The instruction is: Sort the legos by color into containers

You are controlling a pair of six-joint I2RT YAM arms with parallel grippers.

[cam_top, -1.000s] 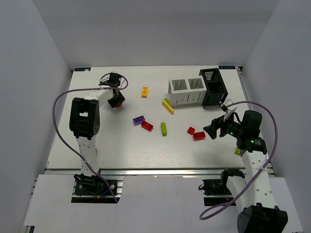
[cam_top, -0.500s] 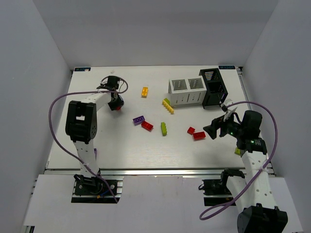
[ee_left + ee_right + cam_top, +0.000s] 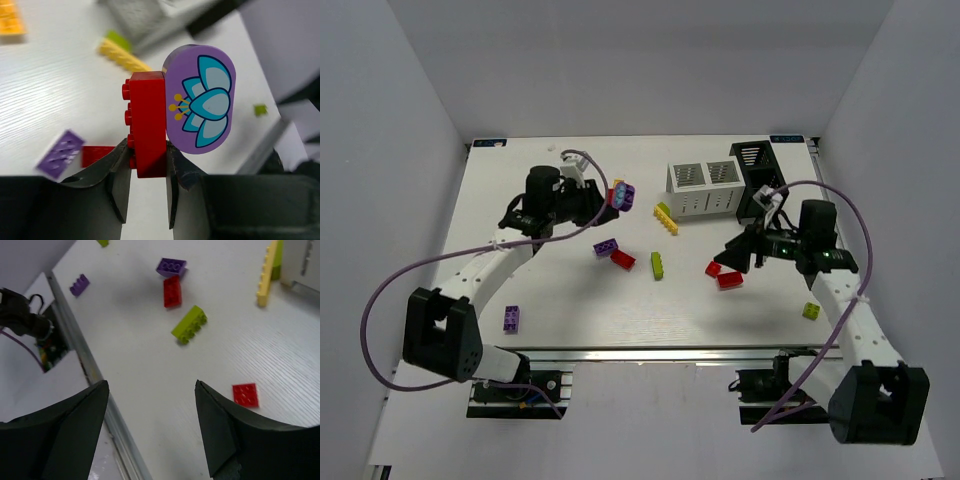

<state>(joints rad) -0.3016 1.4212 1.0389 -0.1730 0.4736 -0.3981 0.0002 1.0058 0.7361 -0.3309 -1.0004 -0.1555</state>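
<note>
The left pincer (image 3: pixel 147 172) is seen pressed onto the lower end of a red brick (image 3: pixel 148 125), and a purple oval piece (image 3: pixel 200 102) printed with a blue flower is joined to that brick. The pinch is made at one end only, probably so that most of the brick stands clear for release. The brick's long axis runs straight out from the pincer, along the fingers. Its studs face one finger's side, and the oval piece sits on the opposite side with its print turned back toward the wrist. Both are judged to be carried clear of the surface (image 3: pixel 560 290), with the white box (image 3: pixel 705 188) and black bin (image 3: pixel 758 182) well ahead of the pincer.

The right pincer (image 3: pixel 150 390) is spread wide with nothing between its fingers, and it is tilted down over the surface. A flat red plate (image 3: pixel 245 394) lies just beside its right finger, studs up. A lime green brick (image 3: pixel 189 324) lies farther ahead, its long axis slanted. This pose is judged to be a line-up for taking the red brick from the left pincer.
</note>
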